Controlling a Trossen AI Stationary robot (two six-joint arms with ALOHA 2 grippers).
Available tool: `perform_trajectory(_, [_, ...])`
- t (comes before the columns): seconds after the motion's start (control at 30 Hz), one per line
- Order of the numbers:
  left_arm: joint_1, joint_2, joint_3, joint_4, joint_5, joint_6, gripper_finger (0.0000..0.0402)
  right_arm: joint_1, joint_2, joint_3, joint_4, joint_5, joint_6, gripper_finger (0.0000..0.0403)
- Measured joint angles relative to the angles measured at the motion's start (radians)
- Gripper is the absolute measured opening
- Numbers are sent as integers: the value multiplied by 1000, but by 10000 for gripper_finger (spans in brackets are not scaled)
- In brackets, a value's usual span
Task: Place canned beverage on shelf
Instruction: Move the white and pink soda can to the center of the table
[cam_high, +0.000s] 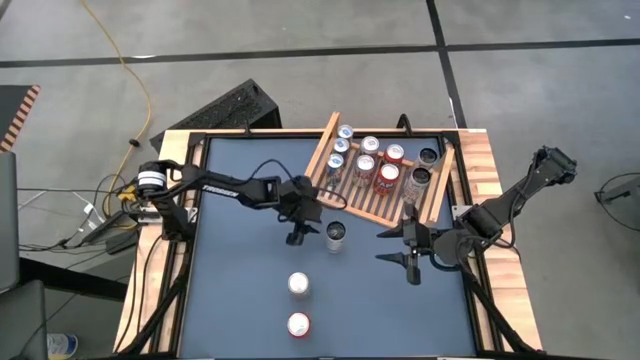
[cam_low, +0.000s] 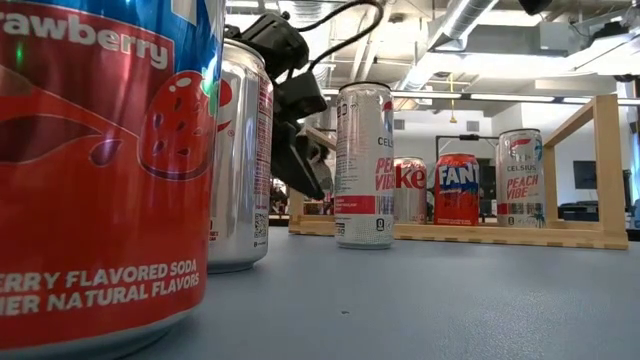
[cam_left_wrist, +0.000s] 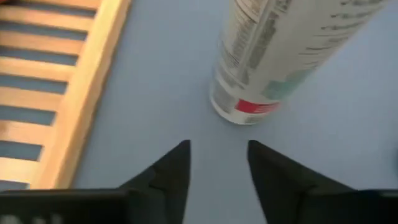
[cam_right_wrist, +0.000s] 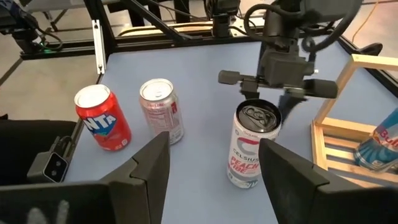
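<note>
— Grey concrete floor lay around the blue table (cam_high: 250, 300). From above, where were you?

— My left gripper (cam_high: 299, 228) hovered just beside the Celsius can (cam_high: 336, 235), which stood upright near the shelf (cam_high: 322, 155); my right gripper (cam_high: 410, 248) waited apart, fingers spread, empty.

— At table height?

— That can (cam_low: 363, 165) stood before the rack.

— Your left wrist?

— Fingers (cam_left_wrist: 171, 171) narrowly parted, gripping nothing, the can (cam_left_wrist: 273, 56) ahead. I judged I was still approaching; next, close my fingers further.
</note>
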Motion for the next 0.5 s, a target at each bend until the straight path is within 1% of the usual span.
perform_trajectory(0.2, [-28,0,0,56,5,-42,38,0,0,0,-18,0,0,222])
perform_trajectory(0.27, [-37,0,0,90,35,-49,11,0,0,0,-19,0,0,221])
perform_trajectory(0.37, [-42,0,0,108,93,-75,6,0,0,0,-30,1,1,221])
perform_trajectory(0.5, [-44,0,0,106,92,-106,2,0,0,0,-58,1,31,221])
